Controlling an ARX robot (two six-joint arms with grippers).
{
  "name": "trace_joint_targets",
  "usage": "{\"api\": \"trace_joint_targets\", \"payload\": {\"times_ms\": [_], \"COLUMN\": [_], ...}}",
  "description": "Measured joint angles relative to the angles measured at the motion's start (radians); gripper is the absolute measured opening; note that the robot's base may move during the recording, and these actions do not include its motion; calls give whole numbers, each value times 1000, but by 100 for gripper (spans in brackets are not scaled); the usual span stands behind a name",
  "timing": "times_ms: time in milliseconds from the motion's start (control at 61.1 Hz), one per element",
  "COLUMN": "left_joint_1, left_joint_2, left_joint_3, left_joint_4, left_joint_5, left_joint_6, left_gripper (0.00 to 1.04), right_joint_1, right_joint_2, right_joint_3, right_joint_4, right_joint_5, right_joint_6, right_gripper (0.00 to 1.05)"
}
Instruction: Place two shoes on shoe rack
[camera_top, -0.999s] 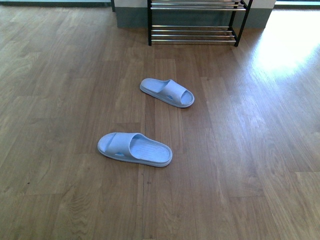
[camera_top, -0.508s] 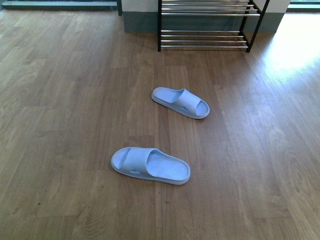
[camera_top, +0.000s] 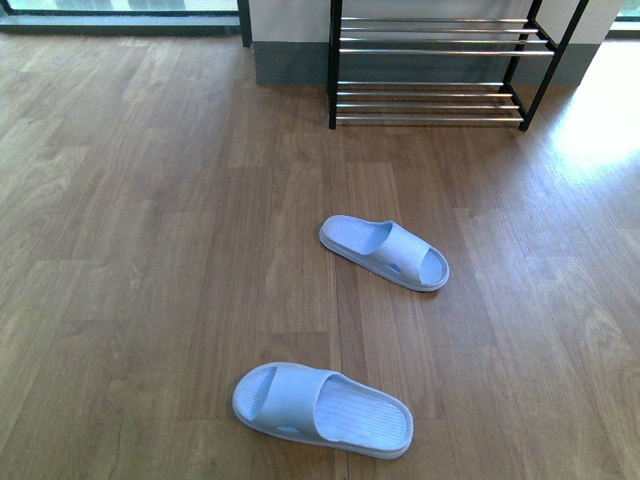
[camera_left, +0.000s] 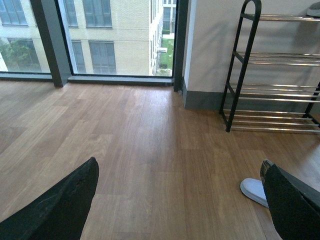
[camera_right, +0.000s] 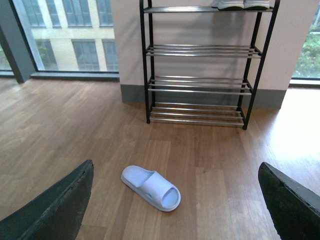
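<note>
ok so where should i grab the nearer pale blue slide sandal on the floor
Grip the nearer pale blue moulded slide sandal by its arched strap, coming down from above. It lies flat, sole-down on the wood floor, so the raised strap is probably the only part that stands up enough to pinch.

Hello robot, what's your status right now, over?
Left gripper, right gripper open, empty. White-soled shoes on rack top tier. Near sandal, far sandal on floor before rack.
</note>
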Motion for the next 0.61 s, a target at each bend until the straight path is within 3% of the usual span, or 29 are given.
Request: {"api": "trace_joint_targets", "payload": {"times_ms": [295,459,606], "left_joint_1": [0,0,0], "left_joint_2": [0,0,0], "left_joint_3": [0,0,0], "left_joint_4": [0,0,0], "left_joint_5": [0,0,0], "left_joint_6": [0,0,0], "left_gripper": [95,95,95], "right_joint_1": [10,-12,-5], "right_joint_2": [105,654,1311], "right_joint_3": [9,33,191], "right_joint_4": [5,408,789], "right_joint_5": [-24,-136,-150], "right_joint_6": [-39,-156,-240], "right_gripper": [95,95,95]}}
